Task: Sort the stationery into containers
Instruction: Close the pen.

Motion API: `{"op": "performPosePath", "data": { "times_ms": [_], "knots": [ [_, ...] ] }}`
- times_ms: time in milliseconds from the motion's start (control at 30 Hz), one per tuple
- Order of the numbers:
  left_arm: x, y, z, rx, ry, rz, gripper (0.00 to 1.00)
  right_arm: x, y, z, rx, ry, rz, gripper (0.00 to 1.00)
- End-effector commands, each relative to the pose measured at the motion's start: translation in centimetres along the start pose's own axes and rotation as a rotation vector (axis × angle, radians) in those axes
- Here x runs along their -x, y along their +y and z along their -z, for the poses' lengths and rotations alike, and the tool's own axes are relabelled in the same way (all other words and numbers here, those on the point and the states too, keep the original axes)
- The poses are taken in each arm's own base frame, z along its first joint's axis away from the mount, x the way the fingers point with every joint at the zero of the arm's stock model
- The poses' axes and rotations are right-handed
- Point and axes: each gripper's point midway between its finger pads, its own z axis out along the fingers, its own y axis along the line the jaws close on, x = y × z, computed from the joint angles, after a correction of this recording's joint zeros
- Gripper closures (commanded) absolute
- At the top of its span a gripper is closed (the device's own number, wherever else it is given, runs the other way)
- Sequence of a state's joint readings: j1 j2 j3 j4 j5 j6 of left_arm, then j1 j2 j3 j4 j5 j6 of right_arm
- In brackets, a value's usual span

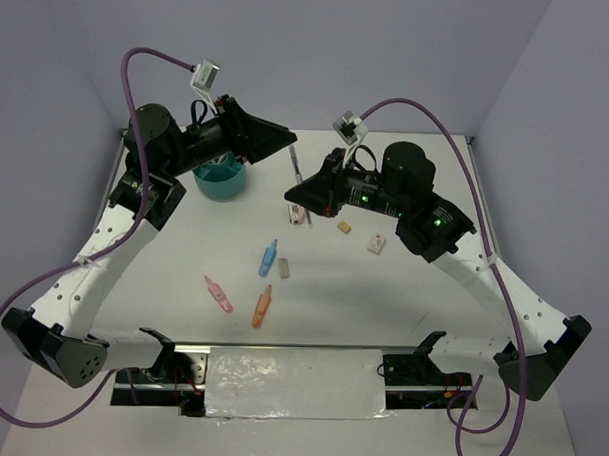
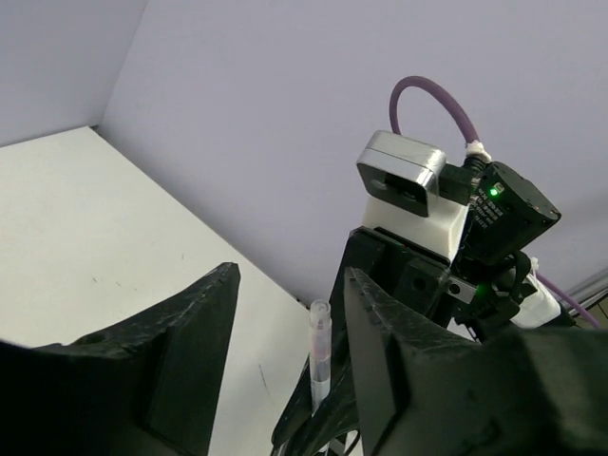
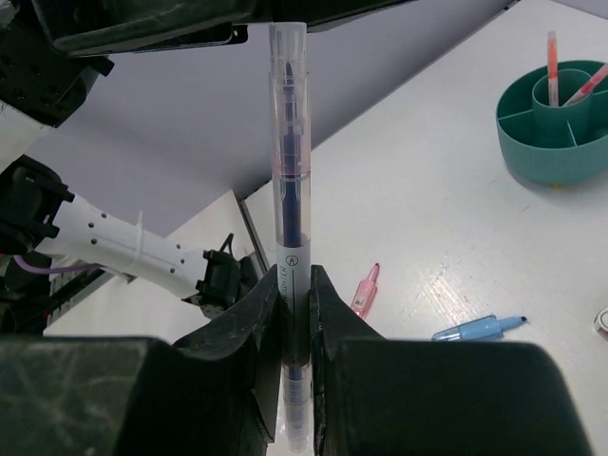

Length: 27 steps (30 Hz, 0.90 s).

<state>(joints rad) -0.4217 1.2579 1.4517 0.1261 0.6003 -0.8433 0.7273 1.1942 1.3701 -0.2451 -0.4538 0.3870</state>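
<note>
We see right gripper clamped low on clear highlighter, long axis upright; left gripper jaws spread, highlighter's top showing in their gap; teal organiser sits on left gripper's side, nearer it

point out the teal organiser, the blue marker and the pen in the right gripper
teal organiser (image 3: 554, 163), right wrist view, front wall
blue marker (image 1: 268, 258), top view, mid-barrel
pen (image 3: 289, 190), right wrist view, clear barrel at mid-length
</note>
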Motion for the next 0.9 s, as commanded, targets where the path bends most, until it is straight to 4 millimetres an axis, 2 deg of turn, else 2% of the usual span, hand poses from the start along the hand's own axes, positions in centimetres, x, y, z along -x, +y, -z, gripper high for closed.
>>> {"op": "performPosePath", "data": {
  "times_ms": [0, 133, 167, 233, 267, 367, 400, 433, 467, 567, 633, 667, 733, 767, 800, 833, 867],
  "knots": [
    [0.8, -0.9, -0.2, -0.041, -0.014, -0.018, 0.41, 1.1, 0.6, 0.4, 0.005, -0.031, 0.035, 1.0],
    [-0.3, -0.9, -0.1, -0.078, 0.007, 0.018, 0.44, 1.3, 0.1, 0.1, -0.02, -0.027, 0.033, 1.0],
    [0.0, -1.4, 0.0, -0.103, -0.01, 0.004, 0.45, 1.4, 0.1, 0.1, -0.025, -0.029, 0.032, 1.0],
    [-0.4, -1.8, 0.2, -0.127, -0.004, 0.022, 0.51, 1.8, 0.0, -0.1, -0.031, -0.035, 0.03, 1.0],
    [-0.3, -2.0, 0.2, -0.144, -0.01, 0.018, 0.59, 1.9, -0.2, -0.3, -0.04, -0.038, 0.027, 1.0],
    [-0.9, -1.8, 0.3, -0.144, 0.007, 0.036, 0.66, 2.6, -0.2, -0.4, -0.049, -0.049, 0.029, 1.0],
    [-1.1, -1.7, 0.3, -0.147, 0.013, 0.042, 0.75, 3.0, 0.0, -0.5, -0.045, -0.057, 0.034, 1.0],
    [-1.6, -1.3, 0.3, -0.14, 0.025, 0.057, 0.79, 3.3, 0.0, -0.5, -0.047, -0.06, 0.037, 1.0],
    [-1.8, -1.3, 0.3, -0.14, 0.03, 0.06, 0.87, 3.4, -0.1, -0.8, -0.051, -0.059, 0.037, 1.0],
    [-2.7, -0.8, 0.7, -0.126, 0.045, 0.078, 1.0, 5.6, 0.4, -0.8, -0.052, -0.096, 0.062, 1.0],
    [-3.8, -0.3, 0.7, -0.105, 0.068, 0.103, 1.0, 6.2, -0.1, -1.5, -0.069, -0.1, 0.07, 1.0],
    [-4.1, -0.3, 0.9, -0.103, 0.073, 0.107, 1.0, 7.6, 0.2, -1.4, -0.068, -0.129, 0.082, 1.0],
    [-5.6, 0.3, 0.9, -0.074, 0.107, 0.127, 1.0, 8.7, 0.2, -1.7, -0.068, -0.142, 0.092, 1.0],
    [-6.2, -0.1, 1.0, -0.077, 0.117, 0.13, 1.0, 10.0, 0.1, -2.0, -0.068, -0.161, 0.099, 1.0],
    [-7.2, 0.0, 1.0, -0.07, 0.134, 0.137, 1.0, 10.6, 0.1, -2.2, -0.069, -0.168, 0.11, 1.0],
    [-8.3, -0.6, 0.9, -0.082, 0.157, 0.15, 1.0, 10.7, -0.6, -3.2, -0.074, -0.158, 0.109, 1.0],
    [-8.8, -1.1, 1.1, -0.084, 0.164, 0.153, 1.0, 13.2, 0.5, -2.7, -0.058, -0.208, 0.135, 1.0]
  ]
}}
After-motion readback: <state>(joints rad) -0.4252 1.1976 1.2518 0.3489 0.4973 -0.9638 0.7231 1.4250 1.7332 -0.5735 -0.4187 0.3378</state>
